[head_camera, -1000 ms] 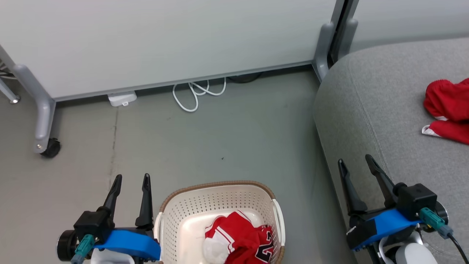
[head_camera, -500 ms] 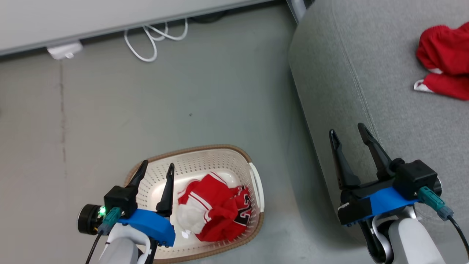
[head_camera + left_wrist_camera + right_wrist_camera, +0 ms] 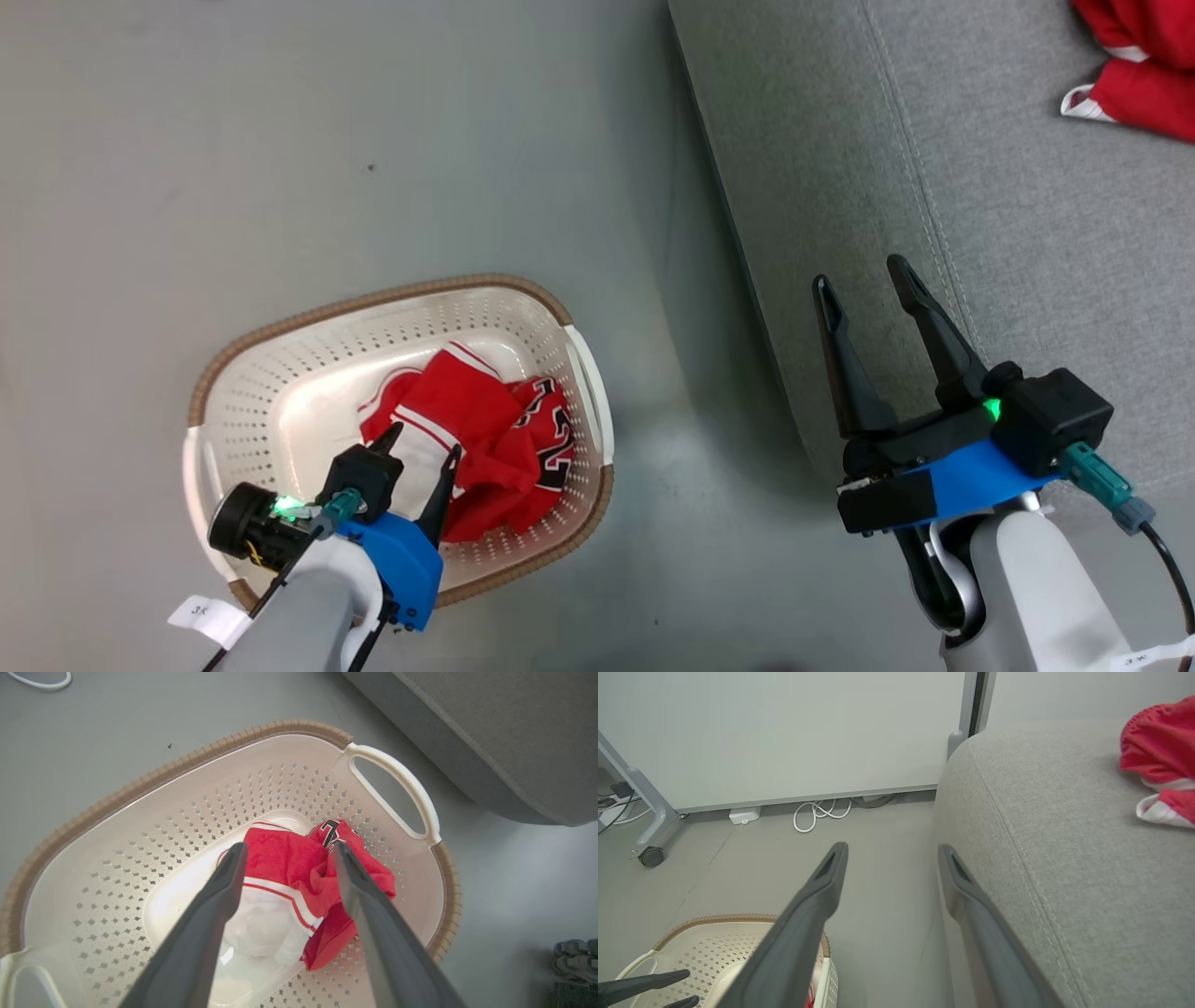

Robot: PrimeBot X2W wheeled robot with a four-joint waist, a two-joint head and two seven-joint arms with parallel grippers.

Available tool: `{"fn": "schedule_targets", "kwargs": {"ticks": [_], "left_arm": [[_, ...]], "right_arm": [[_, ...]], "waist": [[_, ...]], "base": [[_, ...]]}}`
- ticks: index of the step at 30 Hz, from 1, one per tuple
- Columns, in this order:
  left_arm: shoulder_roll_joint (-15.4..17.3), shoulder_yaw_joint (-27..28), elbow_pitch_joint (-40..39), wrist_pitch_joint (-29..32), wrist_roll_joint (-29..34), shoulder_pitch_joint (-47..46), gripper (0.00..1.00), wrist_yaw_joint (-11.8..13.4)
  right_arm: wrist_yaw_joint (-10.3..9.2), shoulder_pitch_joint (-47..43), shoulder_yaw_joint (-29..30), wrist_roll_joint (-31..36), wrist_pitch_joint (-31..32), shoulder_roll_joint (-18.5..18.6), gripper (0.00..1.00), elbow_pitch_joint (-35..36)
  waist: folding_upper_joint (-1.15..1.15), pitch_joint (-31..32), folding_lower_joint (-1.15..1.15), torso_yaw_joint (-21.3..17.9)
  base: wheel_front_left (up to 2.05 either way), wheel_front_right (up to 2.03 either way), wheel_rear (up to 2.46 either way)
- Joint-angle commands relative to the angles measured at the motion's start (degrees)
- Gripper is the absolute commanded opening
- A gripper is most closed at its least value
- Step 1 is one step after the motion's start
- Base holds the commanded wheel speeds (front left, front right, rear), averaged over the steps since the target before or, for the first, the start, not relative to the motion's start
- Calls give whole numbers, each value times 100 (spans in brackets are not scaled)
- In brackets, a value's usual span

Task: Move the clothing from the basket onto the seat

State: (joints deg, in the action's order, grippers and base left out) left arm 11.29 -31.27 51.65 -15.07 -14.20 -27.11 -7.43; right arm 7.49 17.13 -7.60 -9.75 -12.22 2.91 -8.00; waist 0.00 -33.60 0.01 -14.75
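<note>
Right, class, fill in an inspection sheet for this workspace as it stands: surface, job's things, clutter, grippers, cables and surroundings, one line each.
Surface: grey floor, one small dark speck.
Job's things: red clothing crumpled inside the basket; another red garment lying on the seat.
Clutter: an unclear grey object at the left wrist view's lower right corner.
Grippers: left gripper open, poised over the clothing in the basket; right gripper open, empty, at the seat's edge.
Cables: white cable looped on the floor beside a white box.
Surroundings: pale panel on a wheeled frame.
</note>
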Motion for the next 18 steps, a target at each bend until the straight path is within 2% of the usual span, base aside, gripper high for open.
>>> {"fn": "schedule_targets", "kwargs": {"ticks": [1, 18], "left_arm": [[64, -124, 122, -12, -86, -184, 100, 0], [307, -1645, 886, 114, -730, -945, 100, 0]], "right_arm": [[1, 114, -9, -50, -55, -3, 100, -11], [1, 425, -77, -246, -239, -3, 100, -51]], "waist": [[0, -250, -1, -117], [0, -1022, -1, -290]], "base": [[0, 0, 0], [0, 0, 0]]}}
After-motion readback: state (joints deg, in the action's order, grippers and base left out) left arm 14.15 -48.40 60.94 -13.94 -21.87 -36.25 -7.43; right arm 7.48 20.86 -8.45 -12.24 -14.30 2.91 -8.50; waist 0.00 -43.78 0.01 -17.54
